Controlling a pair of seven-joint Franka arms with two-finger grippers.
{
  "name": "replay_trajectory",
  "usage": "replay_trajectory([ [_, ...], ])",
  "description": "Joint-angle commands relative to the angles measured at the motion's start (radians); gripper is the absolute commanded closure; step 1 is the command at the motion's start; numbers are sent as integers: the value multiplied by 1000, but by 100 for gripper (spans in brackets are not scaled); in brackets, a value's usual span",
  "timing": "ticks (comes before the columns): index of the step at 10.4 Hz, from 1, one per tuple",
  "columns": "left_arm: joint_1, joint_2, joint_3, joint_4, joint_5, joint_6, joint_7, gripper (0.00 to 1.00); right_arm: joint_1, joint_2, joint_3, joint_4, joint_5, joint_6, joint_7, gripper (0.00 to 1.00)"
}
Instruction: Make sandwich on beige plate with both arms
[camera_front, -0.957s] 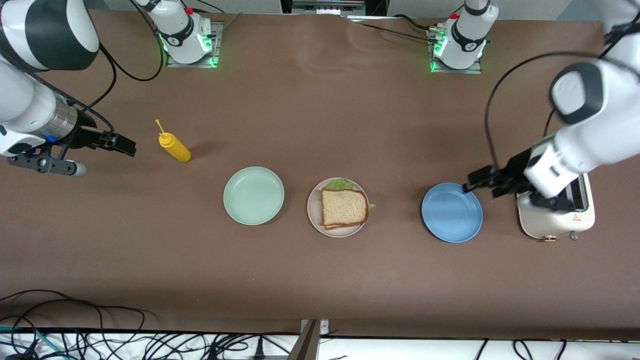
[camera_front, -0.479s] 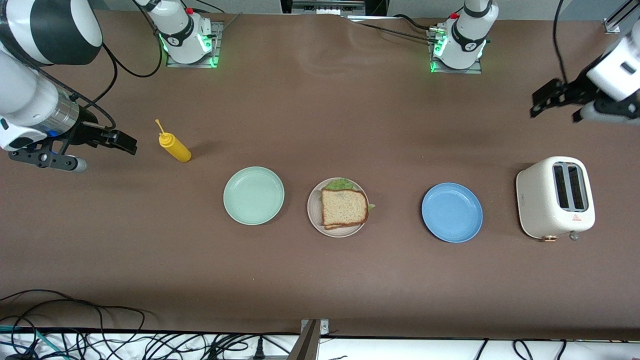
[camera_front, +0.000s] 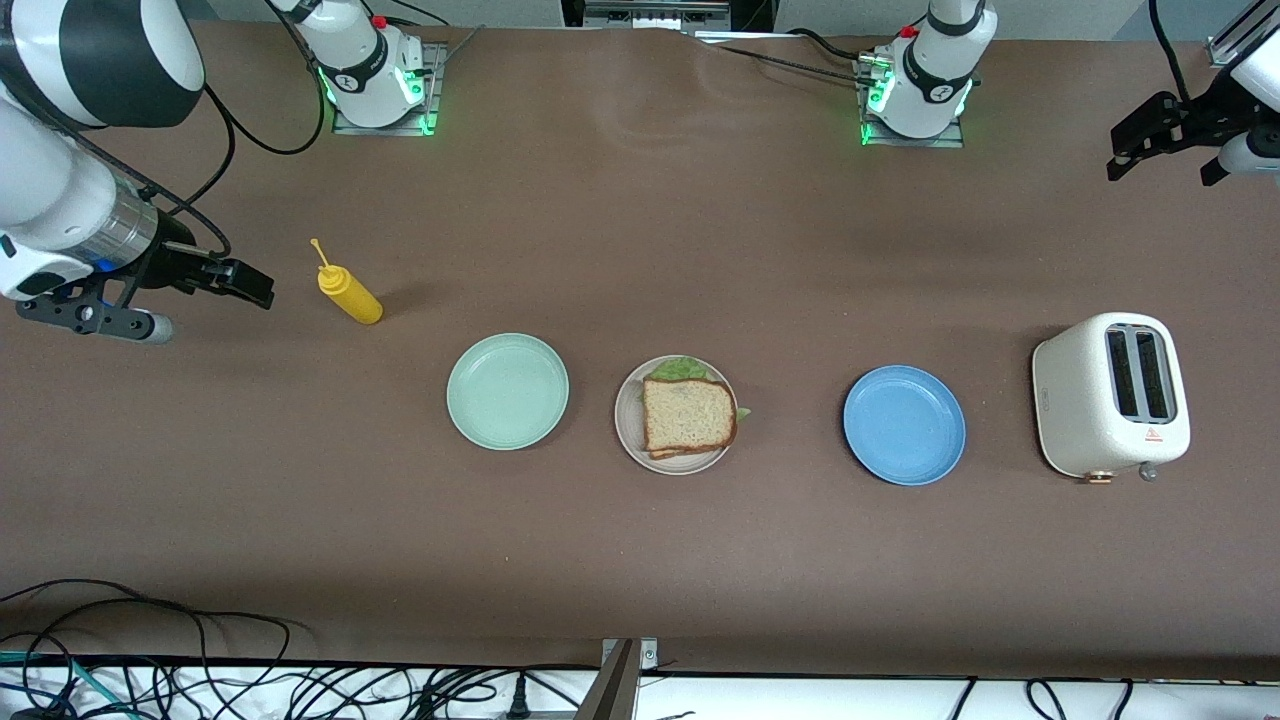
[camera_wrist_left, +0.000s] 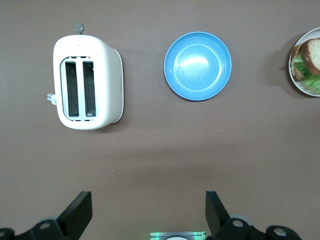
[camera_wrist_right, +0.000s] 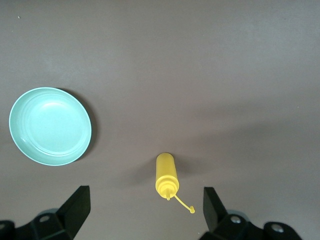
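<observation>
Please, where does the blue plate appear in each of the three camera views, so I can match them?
Front view: the blue plate lies between the beige plate with the sandwich and the toaster.
Left wrist view: the blue plate is near the top, again between the toaster and the sandwich.
Right wrist view: not in it.
Shared landmark: the toaster.

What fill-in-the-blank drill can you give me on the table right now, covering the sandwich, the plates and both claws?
1. The sandwich lies on the ____ plate, with lettuce showing under the top slice.
2. The beige plate sits between the mint green plate and the ____ plate.
3. The yellow squeeze bottle lies beside the ____ claw, which is open.
4. The left claw, up in the air, holds ____; the toaster has empty slots.

Missing words: beige; blue; right; nothing
</observation>
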Motion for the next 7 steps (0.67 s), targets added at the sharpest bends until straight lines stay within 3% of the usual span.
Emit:
replay_trajectory([
  [1, -11, 41, -9, 63, 19, -30, -5, 0, 13, -22, -9, -11, 19, -2, 12, 0],
  [3, -39, 119, 8, 166, 22, -104, -5, 0, 14, -22, -9, -6, 24, -2, 14, 0],
  [6, -38, 176, 44, 204, 19, -113, -1, 0, 14, -24, -8, 4, 36, -5, 12, 0],
  [7, -36, 205, 41, 264, 19, -119, -4, 0, 14, -25, -9, 10, 37, -5, 11, 0],
])
